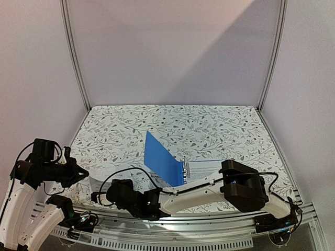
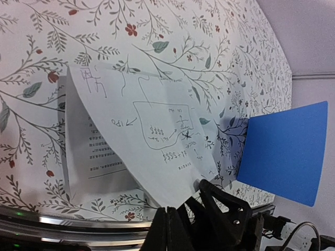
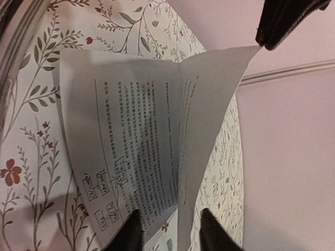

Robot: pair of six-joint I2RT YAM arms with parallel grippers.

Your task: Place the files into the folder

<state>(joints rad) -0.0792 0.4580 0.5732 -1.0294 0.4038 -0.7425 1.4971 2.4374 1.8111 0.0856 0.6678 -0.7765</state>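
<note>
The blue folder (image 1: pixel 159 159) lies open mid-table with its left cover raised, its metal rings (image 1: pixel 184 170) showing, and white pages on its right half. Its cover (image 2: pixel 285 151) also shows in the left wrist view. The files (image 1: pixel 99 182) lie at the front left. My left gripper (image 2: pixel 171 225) is shut on the corner of one printed sheet (image 2: pixel 152 130) and holds it lifted off another sheet (image 2: pixel 89 151) lying flat. My right gripper (image 3: pixel 172 230) is open, its jaws astride the lifted sheet's (image 3: pixel 209 104) lower edge. The left gripper (image 3: pixel 282 23) pinches the near corner.
A floral-patterned cloth (image 1: pixel 209 125) covers the table. A metal rail (image 1: pixel 209 222) runs along the near edge, close in front of the files. White walls with metal posts (image 1: pixel 76 57) enclose the back and sides. The right arm (image 1: pixel 209 191) reaches leftward along the front.
</note>
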